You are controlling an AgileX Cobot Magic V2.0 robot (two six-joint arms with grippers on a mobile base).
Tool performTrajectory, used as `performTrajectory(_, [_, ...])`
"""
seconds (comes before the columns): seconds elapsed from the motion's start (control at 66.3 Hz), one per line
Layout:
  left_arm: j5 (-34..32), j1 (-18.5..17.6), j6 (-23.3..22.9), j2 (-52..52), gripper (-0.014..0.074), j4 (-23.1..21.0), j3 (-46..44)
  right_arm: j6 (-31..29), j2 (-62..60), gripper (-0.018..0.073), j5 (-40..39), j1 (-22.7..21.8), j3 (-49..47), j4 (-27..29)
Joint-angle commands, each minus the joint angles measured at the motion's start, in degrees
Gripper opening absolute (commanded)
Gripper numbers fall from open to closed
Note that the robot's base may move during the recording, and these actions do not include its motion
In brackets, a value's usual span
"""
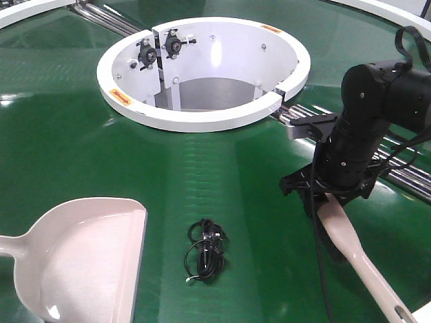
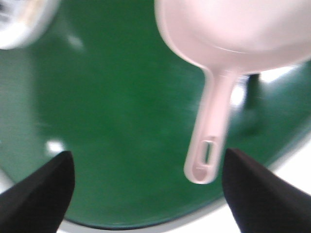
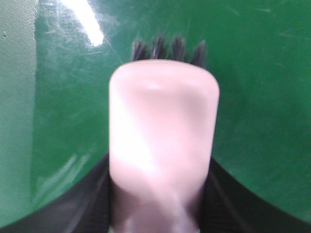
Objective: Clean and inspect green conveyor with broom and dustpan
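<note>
Green conveyor (image 1: 222, 175) belt looks slick: right claw (image 1: 333, 195) clamps the broom (image 1: 357, 249) near its head, right of the cable tangle (image 1: 205, 249). Unheld under the open left claw (image 2: 146, 153), the dustpan (image 1: 81, 256) at front left could slide when swept against.

Very little room shows. A white curved border (image 1: 23, 12) crosses the top left corner, a second border (image 1: 404, 12) the top right. A pale patch (image 1: 421, 312), perhaps floor, sits bottom right. Bright lighting casts soft white glare (image 3: 92, 29).
</note>
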Motion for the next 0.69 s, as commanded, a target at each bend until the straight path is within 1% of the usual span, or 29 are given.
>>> performTrajectory(0.0, [4.00, -0.26, -5.80, 5.35, 0.0569, 2.12, -4.05, -0.21, -2.82, -0.0010, 2.83, -0.22, -1.55, -0.42])
performTrajectory(0.106, [4.01, -0.26, -9.18, 10.24, 0.0569, 4.84, -5.16, -0.21, -2.82, -0.0010, 2.83, -0.22, -1.55, -0.42])
performTrajectory(0.377, [4.01, -0.26, -9.32, 16.78, 0.0569, 13.67, -5.48, -0.14, -2.82, -0.0010, 2.83, -0.22, -1.55, -0.42])
performTrajectory(0.679, [4.01, -0.26, -9.32, 23.25, 0.0569, 14.80, -5.48, -0.14, -2.82, -0.0010, 2.83, -0.22, -1.55, -0.42])
